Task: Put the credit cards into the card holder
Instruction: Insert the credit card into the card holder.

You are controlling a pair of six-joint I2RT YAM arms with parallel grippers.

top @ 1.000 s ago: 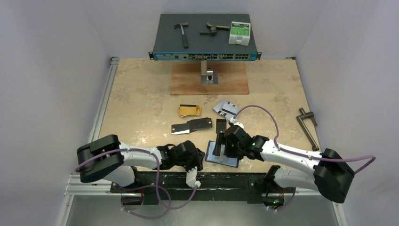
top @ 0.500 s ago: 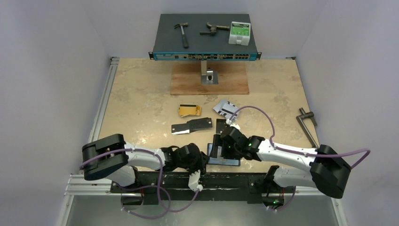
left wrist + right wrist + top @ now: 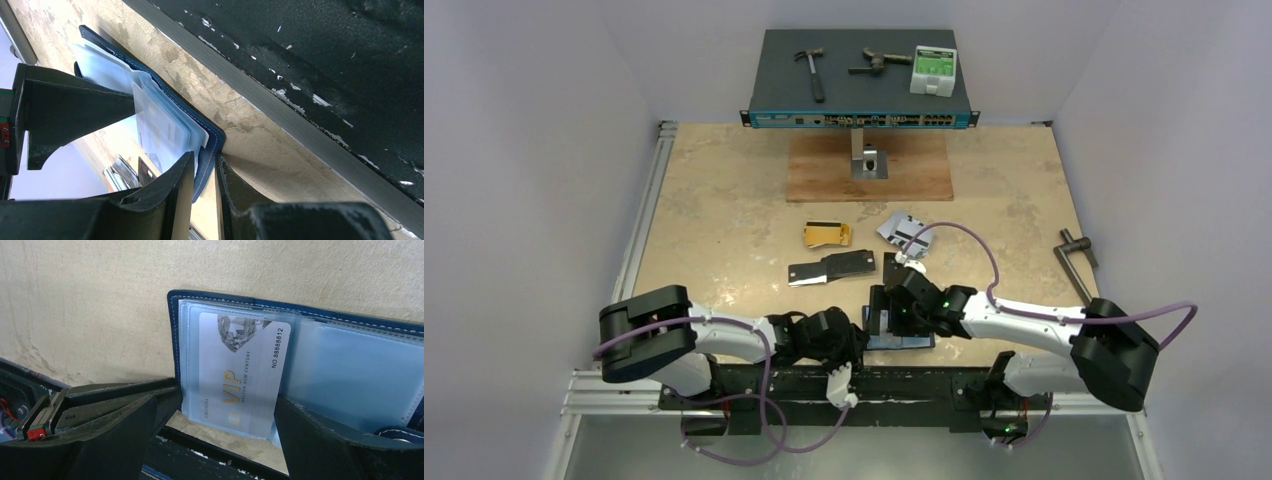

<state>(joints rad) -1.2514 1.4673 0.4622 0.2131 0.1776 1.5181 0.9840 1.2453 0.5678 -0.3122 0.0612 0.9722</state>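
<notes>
The card holder point(image 3: 908, 340) lies open near the table's front edge, a navy cover point(image 3: 173, 335) with clear sleeves. A silver-grey VIP card point(image 3: 245, 370) sits in one sleeve. My left gripper point(image 3: 204, 172) is slightly open at the cover's edge point(image 3: 212, 145). My right gripper point(image 3: 227, 427) hangs over the holder, open wide, with a finger on either side of the sleeved card. More credit cards lie farther back: a gold one point(image 3: 826, 234), silver-grey ones point(image 3: 904, 230), a black one point(image 3: 849, 264) and another black one point(image 3: 893, 266).
A black rail point(image 3: 864, 380) runs just in front of the holder. At the back, a network switch point(image 3: 861, 110) carries a hammer point(image 3: 810, 72), a metal fitting point(image 3: 879, 64) and a green-white box point(image 3: 933, 68). A wooden board point(image 3: 869, 170) lies under it. A metal crank point(image 3: 1079, 265) is at the right.
My right gripper has drifted left and slightly nearer over the holder. The left arm has pushed right along the front edge. Neither gripper's opening has changed.
</notes>
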